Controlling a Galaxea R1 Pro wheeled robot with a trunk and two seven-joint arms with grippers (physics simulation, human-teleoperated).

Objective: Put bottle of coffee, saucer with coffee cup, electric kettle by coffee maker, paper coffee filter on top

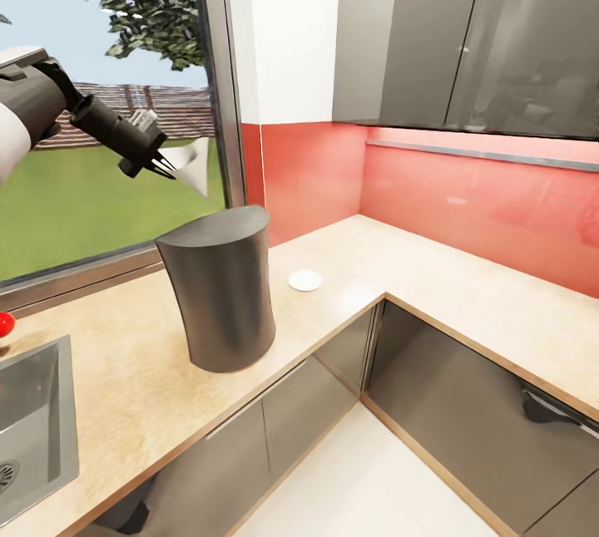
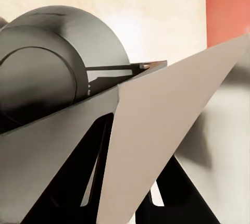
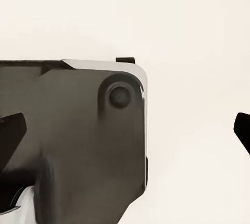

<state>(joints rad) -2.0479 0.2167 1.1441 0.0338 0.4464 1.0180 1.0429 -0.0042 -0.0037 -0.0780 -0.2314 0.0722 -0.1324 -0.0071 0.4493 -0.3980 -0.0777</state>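
Clamped in the left gripper [image 1: 160,163]: the paper coffee filter [image 1: 193,165], a thin white folded sheet with stiff angular creases, carried in the air above and behind the coffee maker [image 1: 220,298], probably for lowering onto its flat top. In the left wrist view, the filter [image 2: 156,140] pinched between dark fingers, the round matte lid of the maker [image 2: 57,73] below. Dark grey tapered drum, plain-sided, upright on the speckled beige wood-grain tabletop [image 1: 466,288]. Just beside it, apart, the small round white saucer [image 1: 305,280], flat and bare, no cup on it. Right gripper state: cannot tell; fingertips barely visible at the edges of the right wrist view.
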